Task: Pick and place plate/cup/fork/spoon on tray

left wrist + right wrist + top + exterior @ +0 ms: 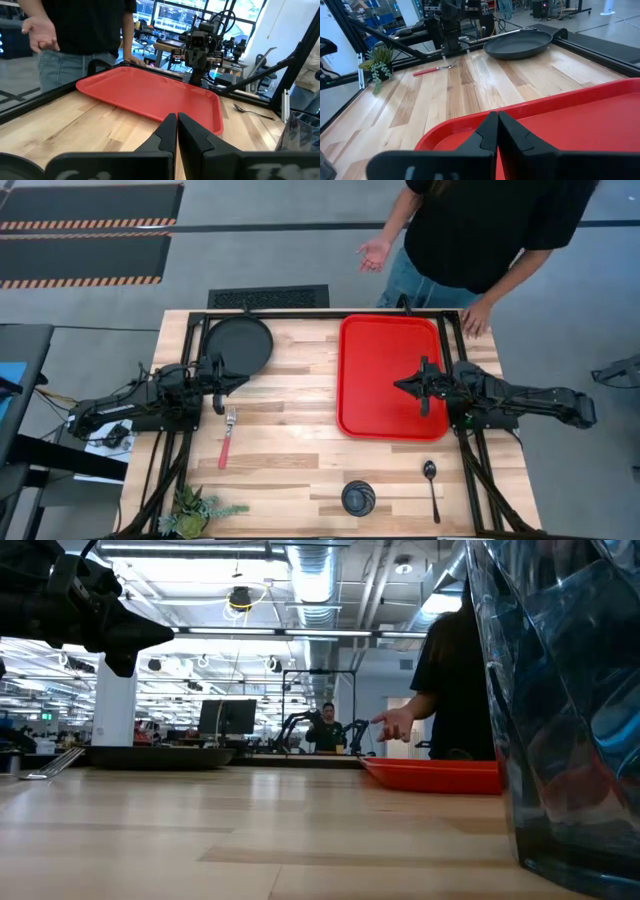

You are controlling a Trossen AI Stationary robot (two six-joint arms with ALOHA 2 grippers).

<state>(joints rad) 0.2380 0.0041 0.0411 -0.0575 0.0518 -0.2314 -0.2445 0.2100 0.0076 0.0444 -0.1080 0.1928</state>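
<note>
Resting low over a pale wooden table (300,440) with a black metal frame, both arms wait with their jaws pressed together and holding nothing. The left gripper (218,385) sits at the table's 9 o'clock side, its closed fingers (176,131) pointing toward 3 o'clock. The plate (239,343) lies just beyond it at about 11 o'clock, empty, its edge near the fingertips; whether they touch cannot be told. The fork (226,438) lies just beside this gripper toward 6 o'clock, tines toward the gripper, red handle trailing away.

The right gripper (408,386) hangs over the tray (370,340), near the tray's 4 o'clock part, fingers (496,131) shut and pointing toward 9 o'clock. The tray sits at the table's 1 o'clock area and holds nothing. The spoon (431,486) lies on the wood past the tray's near edge, at about 5 o'clock from the right gripper, bowl toward the tray. The cup (359,498) stands at the table's 6 o'clock edge, well apart from both grippers, and looms large at the edge of the low view (570,700).

A small green plant (195,511) sits at the 7 o'clock corner. A person (480,225) in a black top and jeans stands at the far side by the tray, one hand (474,318) on the table frame, the other hand (374,254) raised in the air. Behind lies a bright open workshop with ceiling ducts and more robot rigs.
</note>
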